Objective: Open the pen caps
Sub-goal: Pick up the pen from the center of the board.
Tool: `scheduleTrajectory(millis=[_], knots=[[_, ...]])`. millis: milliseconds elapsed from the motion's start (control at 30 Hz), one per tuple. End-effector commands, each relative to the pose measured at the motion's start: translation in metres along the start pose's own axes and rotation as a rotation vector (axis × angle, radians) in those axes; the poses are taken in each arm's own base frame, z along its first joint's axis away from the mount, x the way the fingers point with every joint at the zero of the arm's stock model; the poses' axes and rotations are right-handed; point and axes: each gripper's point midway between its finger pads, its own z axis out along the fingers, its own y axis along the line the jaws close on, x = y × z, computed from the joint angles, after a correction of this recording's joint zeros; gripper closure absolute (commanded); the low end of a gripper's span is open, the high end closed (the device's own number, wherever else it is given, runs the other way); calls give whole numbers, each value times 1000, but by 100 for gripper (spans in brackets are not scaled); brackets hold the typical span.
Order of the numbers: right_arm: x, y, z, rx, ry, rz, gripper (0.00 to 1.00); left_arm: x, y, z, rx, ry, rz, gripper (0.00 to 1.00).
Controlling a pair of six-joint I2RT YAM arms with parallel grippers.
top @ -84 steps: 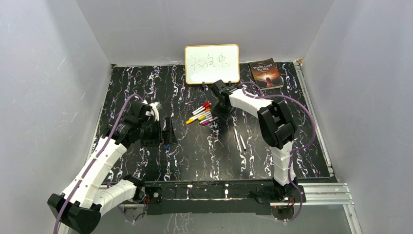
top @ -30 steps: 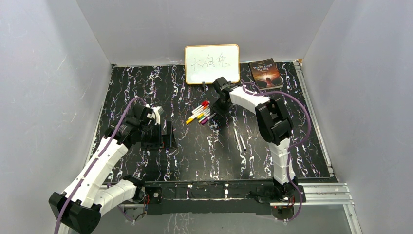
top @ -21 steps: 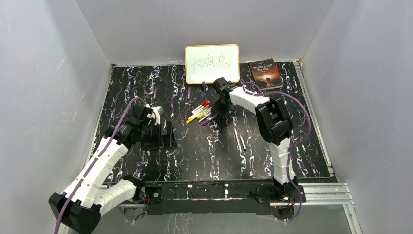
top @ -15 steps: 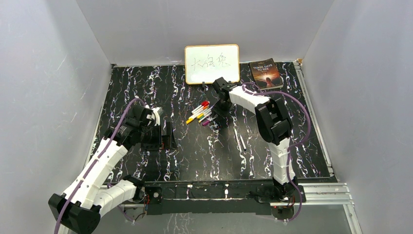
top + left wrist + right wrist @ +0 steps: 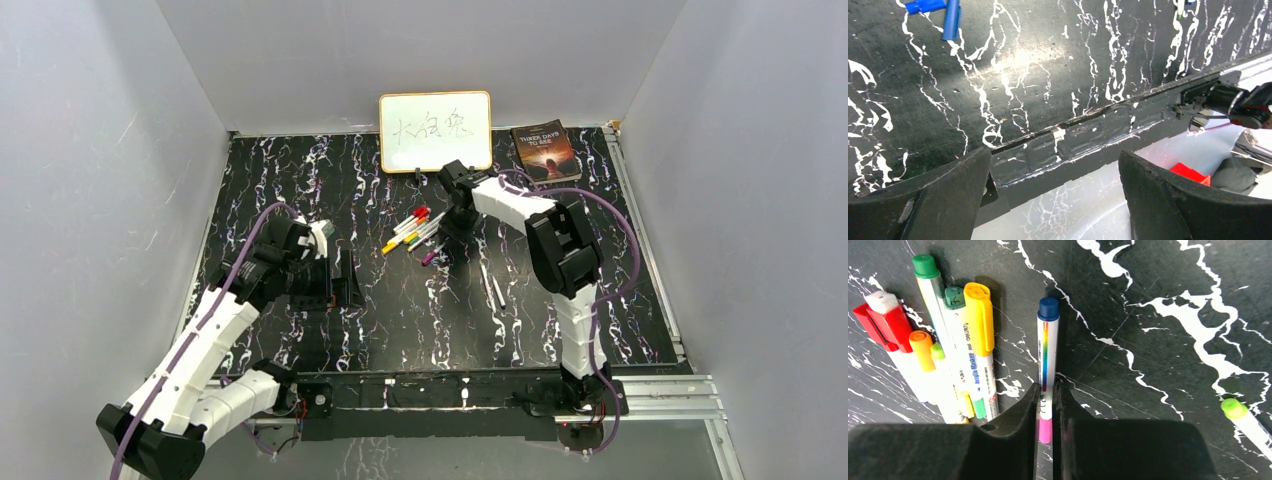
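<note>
The right gripper (image 5: 1046, 405) has just shut on one pen (image 5: 1047, 347) near the middle of the tabletop; its blue cap (image 5: 1048, 308) is still on; the left gripper (image 5: 1053, 172), wide open and empty, could pull it next.

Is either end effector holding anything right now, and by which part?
The right end effector pinches the blue-capped pen by its barrel, near the pink end, clear of the cap. The left end effector is open, holding nothing.

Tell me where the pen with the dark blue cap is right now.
The blue-capped pen is at the centre of the right wrist view, clamped in the right gripper, just right of the yellow-capped pen.
</note>
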Motion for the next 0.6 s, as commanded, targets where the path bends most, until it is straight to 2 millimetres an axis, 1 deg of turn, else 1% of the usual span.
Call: scheduleTrajectory(millis=[0, 67, 167, 233, 267, 333, 467, 500, 567], knots=[[-1, -39, 13, 88, -44, -101, 100, 1, -21, -17, 106, -7, 15, 2], [-5, -29, 2, 23, -69, -156, 100, 2, -25, -20, 131, -7, 23, 2], [-11, -20, -17, -35, -106, -225, 100, 5, -30, -21, 164, -8, 15, 1], [-9, -15, -33, -81, -119, -271, 100, 7, -34, -21, 193, -10, 3, 2], [-7, -12, -40, -116, -117, -295, 100, 8, -36, -20, 208, -8, -6, 2], [1, -11, -54, -172, -113, -338, 100, 8, -42, -20, 248, -16, -21, 2], [18, -6, -91, -295, -119, -423, 100, 9, -55, -13, 342, -14, -57, 2], [23, -3, -108, -341, -130, -436, 100, 9, -60, -11, 377, -10, -63, 2], [34, -6, -126, -381, -136, -503, 100, 8, -66, -5, 429, -5, -81, 2]])
